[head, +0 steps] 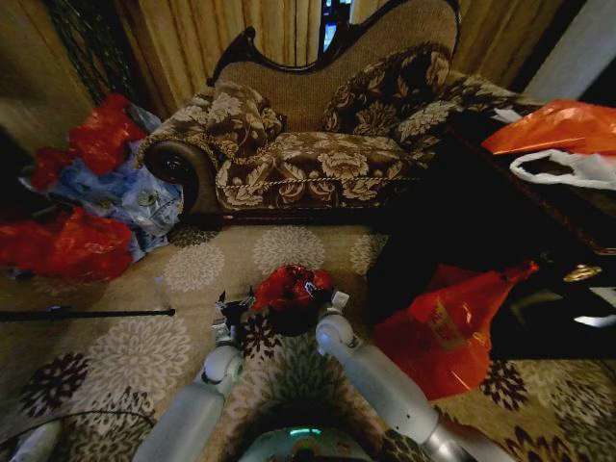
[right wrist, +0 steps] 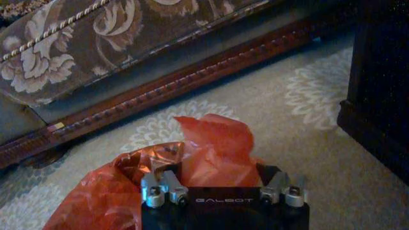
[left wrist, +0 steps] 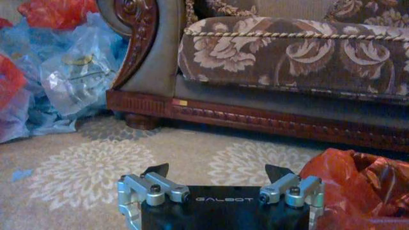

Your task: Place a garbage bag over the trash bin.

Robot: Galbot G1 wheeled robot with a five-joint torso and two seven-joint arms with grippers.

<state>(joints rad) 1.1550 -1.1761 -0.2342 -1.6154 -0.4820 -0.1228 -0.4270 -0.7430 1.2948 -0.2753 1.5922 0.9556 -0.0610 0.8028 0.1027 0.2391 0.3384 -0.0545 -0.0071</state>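
The trash bin [head: 292, 321] stands on the carpet just ahead of me, small and black. The crinkly red garbage bag [head: 291, 286] is bunched over its top. My left gripper [head: 229, 313] sits beside the bin's left; in the left wrist view this gripper [left wrist: 216, 171] is open with bare carpet between its fingers and the garbage bag [left wrist: 361, 187] off to one side. My right gripper [head: 334, 302] is at the bin's right side. In the right wrist view it [right wrist: 221, 173] stands open, with folds of the garbage bag [right wrist: 211, 143] lying between and beyond its fingers.
A floral sofa [head: 308, 159] stands close behind the bin. Stuffed red bags [head: 72, 241] and blue plastic bags [head: 135, 197] pile up at the left. A larger printed orange-red bag [head: 448, 327] leans against a dark cabinet [head: 481, 221] at the right. A black rod [head: 87, 313] lies on the floor.
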